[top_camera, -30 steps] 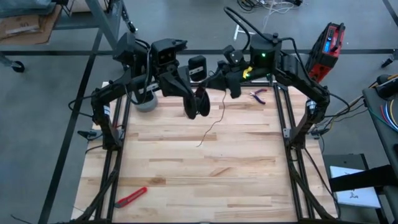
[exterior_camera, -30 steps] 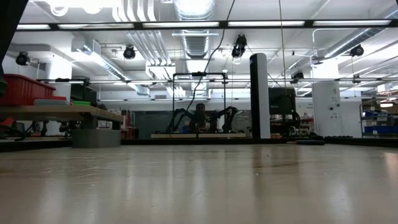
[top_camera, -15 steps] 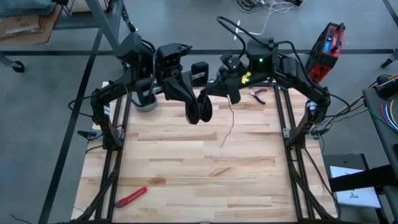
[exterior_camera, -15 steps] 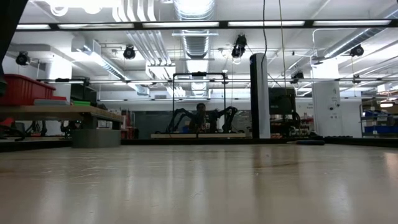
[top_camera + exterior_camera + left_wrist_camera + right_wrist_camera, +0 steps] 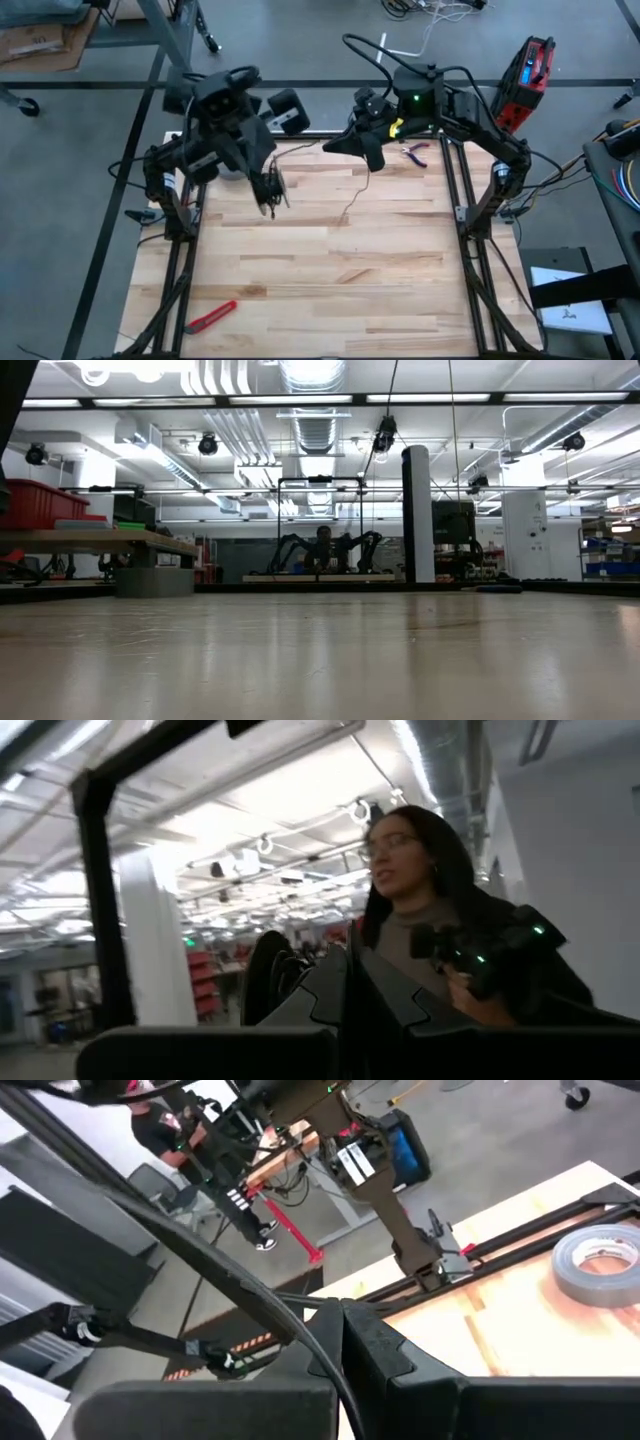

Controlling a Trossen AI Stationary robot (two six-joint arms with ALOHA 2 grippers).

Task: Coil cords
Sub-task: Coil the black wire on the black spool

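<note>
Cord [image 5: 352, 203] dangling from pinched-shut right tool [image 5: 366, 152] over desk [image 5: 330, 270]; left tool [image 5: 268, 196] grip untellable; tape roll [image 5: 597, 1260], pliers [image 5: 413, 152], cutter [image 5: 210, 317] nearby.

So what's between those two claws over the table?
In the high view, a thin black cord dangles by the right gripper, between it and the left gripper; below lies bare wooden table.

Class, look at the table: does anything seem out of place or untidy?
The cord dangles loose from the right hand above the table, uncoiled. The left hand hovers nearby.
</note>
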